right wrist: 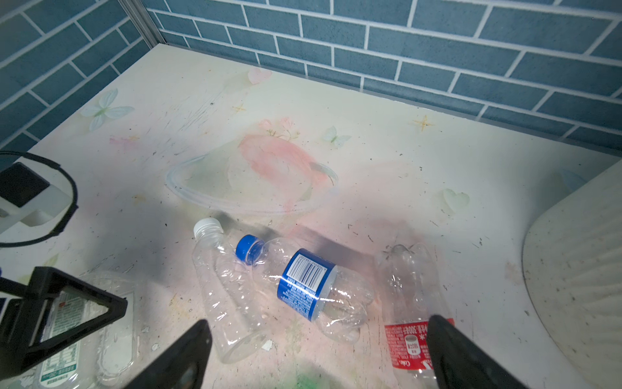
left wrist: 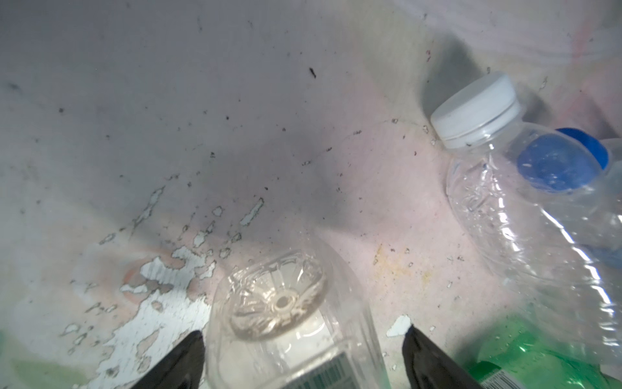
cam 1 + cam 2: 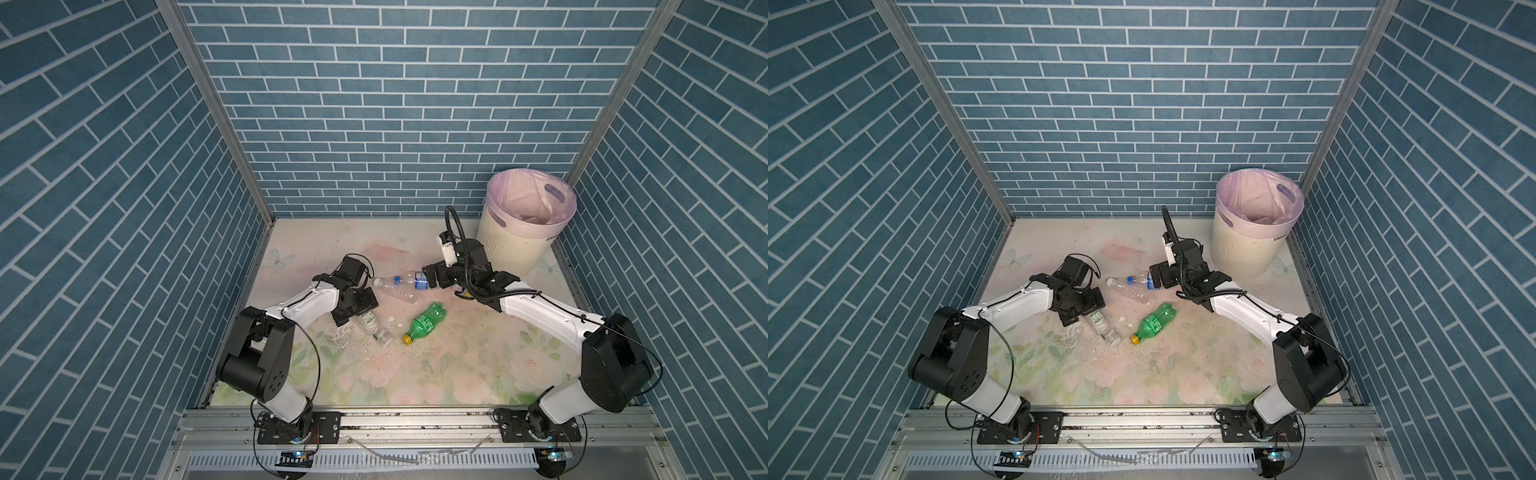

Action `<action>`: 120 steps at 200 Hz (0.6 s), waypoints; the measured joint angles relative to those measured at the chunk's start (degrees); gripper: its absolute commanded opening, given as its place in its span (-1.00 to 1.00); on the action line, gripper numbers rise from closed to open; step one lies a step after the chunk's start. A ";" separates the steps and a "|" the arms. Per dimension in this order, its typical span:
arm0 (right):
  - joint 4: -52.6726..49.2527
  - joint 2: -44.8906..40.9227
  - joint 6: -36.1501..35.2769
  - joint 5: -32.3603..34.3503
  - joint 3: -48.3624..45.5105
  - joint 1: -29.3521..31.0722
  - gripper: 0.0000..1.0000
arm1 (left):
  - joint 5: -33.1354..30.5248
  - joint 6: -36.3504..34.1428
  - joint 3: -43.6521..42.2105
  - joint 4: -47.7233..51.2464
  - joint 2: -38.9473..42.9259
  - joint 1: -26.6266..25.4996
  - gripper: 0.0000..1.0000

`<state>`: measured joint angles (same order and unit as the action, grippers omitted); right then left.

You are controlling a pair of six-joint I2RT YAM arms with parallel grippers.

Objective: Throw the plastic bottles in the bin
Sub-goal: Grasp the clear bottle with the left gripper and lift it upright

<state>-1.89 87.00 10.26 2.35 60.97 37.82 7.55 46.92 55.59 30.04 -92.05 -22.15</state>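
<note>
The clear bottle with the green-and-white label [image 3: 375,328] lies on its side on the surface [image 3: 457,370], and my left hand [image 2: 303,330] stands over its base end. Its long axis runs diagonally: the base points to the far left, under my hand, and the cap to the near right. In the left wrist view I look straight at the ribbed base. My fingers [image 2: 181,363] are apart, one on each side of it, with a clear gap on one side, so this hand is released and grips nothing. The cap end is cut off in that view.

Just beside it lies the green bottle [image 3: 424,324], with its yellow cap toward the near left and its base toward the far right. Farther back, the white-capped clear bottle [image 3: 395,289] points its cap to the left. The blue-label bottle [image 3: 419,284] does the same, and its blue cap rests against the other's shoulder. In both top views its base is hidden under my right hand [image 1: 318,320], which is spread wide and holds nothing. The red-label bottle [image 1: 412,303] shows clearly only in the right wrist view. Its base points away from the camera and its neck end is cut off at the picture edge.

The bin [image 3: 511,249] stands upright in the far right corner. Something pale lies inside the liner [image 3: 519,199], but I cannot make out what it is.
</note>
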 measured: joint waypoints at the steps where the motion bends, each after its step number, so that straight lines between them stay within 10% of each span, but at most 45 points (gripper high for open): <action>1: 0.00 -0.11 0.00 0.00 -0.07 0.00 0.99 | 0.00 0.00 0.00 -0.04 -0.04 0.00 0.77; 120: 0.24 -1.53 0.00 0.42 -0.39 0.96 0.98 | -1.31 -1.31 0.79 -0.81 -2.67 -0.66 0.08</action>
<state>-1.65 85.47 10.26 2.76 60.58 38.79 6.24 45.60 56.38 29.23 -94.72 -22.81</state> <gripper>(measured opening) 0.993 0.565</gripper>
